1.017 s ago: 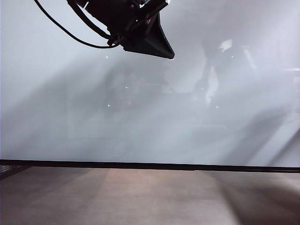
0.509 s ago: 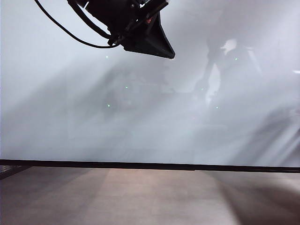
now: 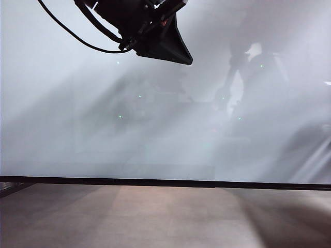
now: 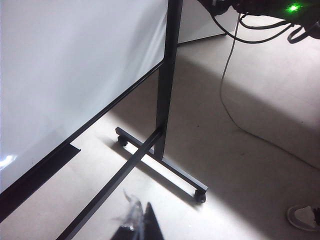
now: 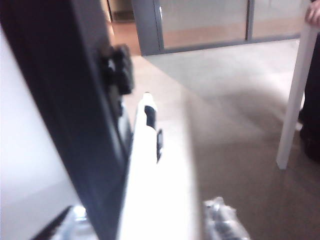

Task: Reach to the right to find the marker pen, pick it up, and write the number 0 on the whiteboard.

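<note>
The marker pen [image 5: 150, 112] lies on a white ledge ahead of the right gripper [image 5: 150, 220], whose jaws stand apart around that ledge. The left gripper [image 4: 137, 225] hangs beside the whiteboard [image 4: 75, 65], its jaws' state unclear.

whiteboard [image 3: 67, 103] is glossy white-grey with a thin black bottom edge and tiny green light specks, floor [image 3: 165, 217] is grey-brown, the arm [image 3: 139, 23] at upper left is all black, and the stand [image 4: 167, 75] is black too
</note>
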